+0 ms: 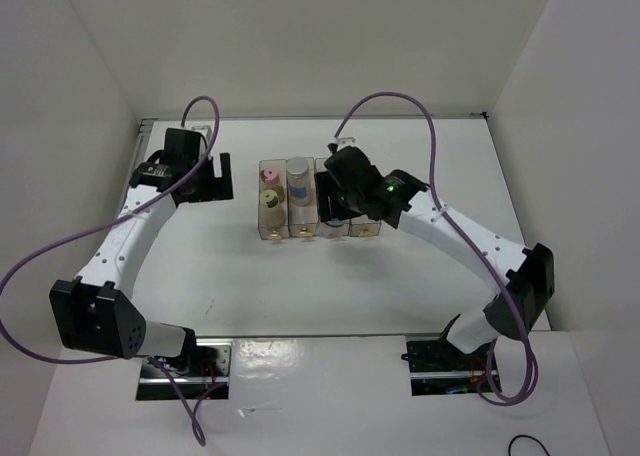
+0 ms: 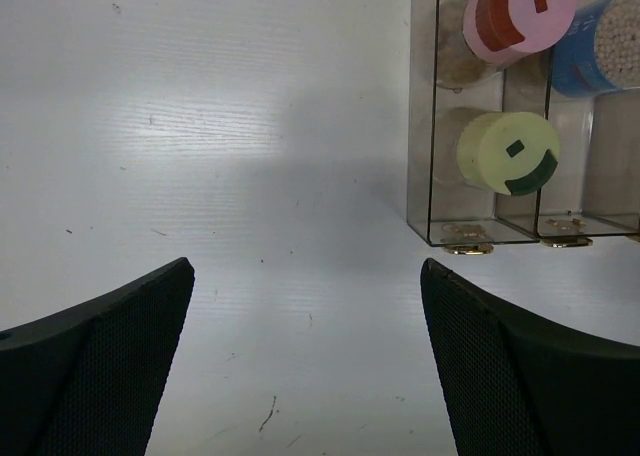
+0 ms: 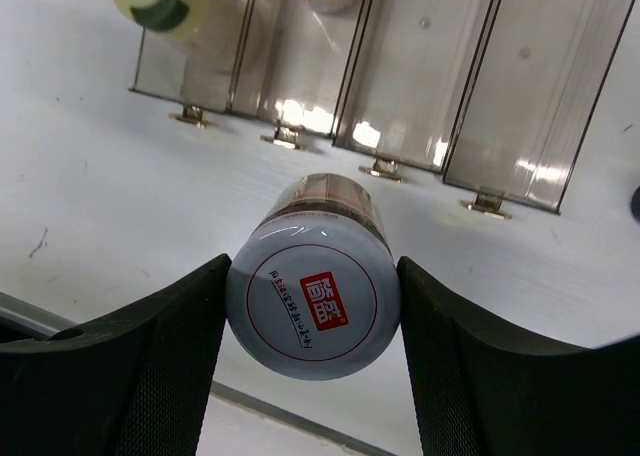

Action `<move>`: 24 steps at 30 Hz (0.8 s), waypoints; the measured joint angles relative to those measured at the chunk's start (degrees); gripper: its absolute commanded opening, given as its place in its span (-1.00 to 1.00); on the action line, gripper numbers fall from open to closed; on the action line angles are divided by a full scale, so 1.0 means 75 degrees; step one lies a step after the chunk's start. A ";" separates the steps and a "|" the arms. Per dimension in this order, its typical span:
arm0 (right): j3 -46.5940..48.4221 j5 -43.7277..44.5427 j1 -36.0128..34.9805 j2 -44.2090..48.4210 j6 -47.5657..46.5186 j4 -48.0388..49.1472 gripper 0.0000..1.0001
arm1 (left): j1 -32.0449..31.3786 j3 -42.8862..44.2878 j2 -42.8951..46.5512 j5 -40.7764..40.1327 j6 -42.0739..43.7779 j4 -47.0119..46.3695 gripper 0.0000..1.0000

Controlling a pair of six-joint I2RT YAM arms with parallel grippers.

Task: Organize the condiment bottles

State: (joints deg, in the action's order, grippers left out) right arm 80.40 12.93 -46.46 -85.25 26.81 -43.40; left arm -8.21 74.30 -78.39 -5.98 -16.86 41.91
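The leftmost bin point(image 2: 425, 126) is filled, far end by the pink-capped bottle point(image 2: 520, 16), near end by the pale-yellow-capped bottle point(image 2: 507, 151). The two right-hand bins point(image 3: 540, 96) are seen unoccupied, their near ends fronted by the short jar point(image 3: 312, 301) clamped in the right gripper point(image 3: 312, 266). Bare table point(image 2: 250, 126) is left open to the left of the row.

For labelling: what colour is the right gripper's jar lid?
The jar lid is white with a red ring and red square mark; right wrist view.

3 capped bottles point(image 1: 271, 200) upright in bins point(image 1: 365, 228); white-lidded jar point(image 3: 313, 303) between fingers point(image 3: 150, 376)
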 measured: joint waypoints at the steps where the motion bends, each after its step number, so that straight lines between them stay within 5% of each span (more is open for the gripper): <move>1: 0.0198 0.0070 0.0032 -0.0044 -0.0070 -0.0058 -0.61 | 0.0047 -0.0047 0.0000 0.0055 0.0000 -0.0012 1.00; 14: 0.1507 0.0245 0.1405 -0.1492 -0.0997 -0.0192 -0.64 | 0.0746 -0.0428 0.0003 0.0621 0.0032 -0.0498 1.00; 24: 0.2244 0.0085 0.1550 -0.2352 -0.1326 -0.0140 -0.67 | 0.0988 -0.0460 -0.0274 0.0851 0.0064 -0.0621 1.00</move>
State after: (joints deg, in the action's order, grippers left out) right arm 97.23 13.56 -34.83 -102.89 16.86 -44.45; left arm -0.80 70.85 -80.44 0.40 -16.38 37.26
